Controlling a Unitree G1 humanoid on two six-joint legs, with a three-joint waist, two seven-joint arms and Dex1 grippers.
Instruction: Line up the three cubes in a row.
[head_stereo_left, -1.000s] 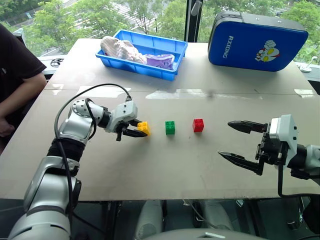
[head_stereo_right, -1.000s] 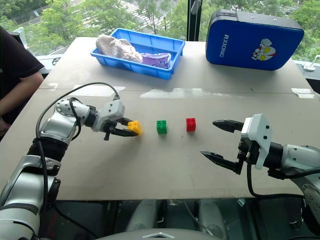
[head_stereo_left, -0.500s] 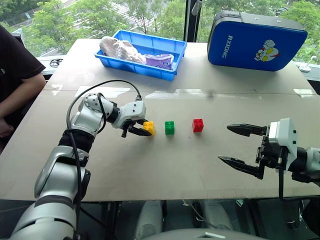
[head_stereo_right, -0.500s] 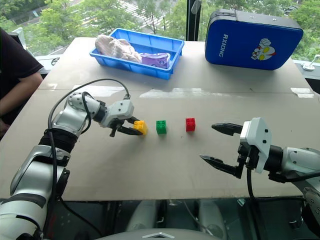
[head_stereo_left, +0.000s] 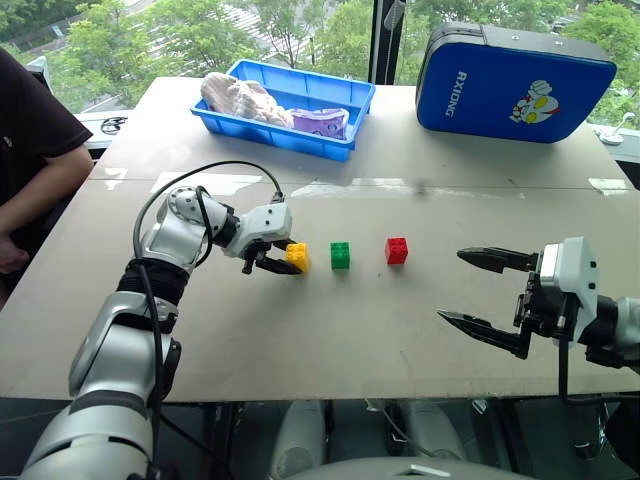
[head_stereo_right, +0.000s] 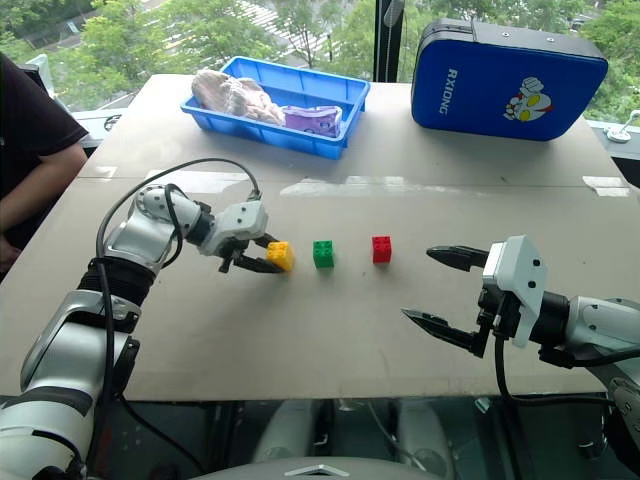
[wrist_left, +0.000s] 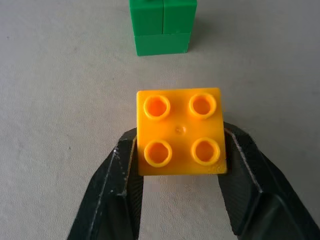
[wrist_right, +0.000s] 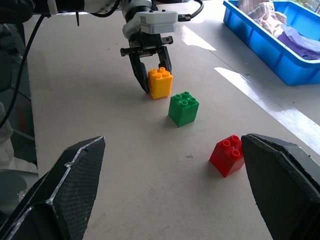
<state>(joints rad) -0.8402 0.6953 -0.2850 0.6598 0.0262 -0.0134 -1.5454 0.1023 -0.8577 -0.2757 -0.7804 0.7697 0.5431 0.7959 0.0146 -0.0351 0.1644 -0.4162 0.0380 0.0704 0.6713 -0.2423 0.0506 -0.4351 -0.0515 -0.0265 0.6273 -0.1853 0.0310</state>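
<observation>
Three cubes lie in a row across the middle of the table: yellow (head_stereo_left: 297, 257), green (head_stereo_left: 340, 254), red (head_stereo_left: 397, 250). The yellow cube rests on the table, a short gap left of the green one. My left gripper (head_stereo_left: 288, 261) reaches it from the left, its two black fingers (wrist_left: 122, 170) flanking the yellow cube's (wrist_left: 180, 132) sides and slightly parted. My right gripper (head_stereo_left: 450, 286) hovers wide open over the table's right side, well apart from the red cube (wrist_right: 227, 155), with nothing between its fingers.
A blue tray (head_stereo_left: 270, 135) with cloth and a purple packet stands at the back, left of centre. A blue padded case (head_stereo_left: 515, 85) stands at the back right. A person's arm (head_stereo_left: 30, 170) rests at the table's left edge.
My left gripper carried the yellow cube a little to the right, nearer the green one, then stopped there. The right arm has kept still.
</observation>
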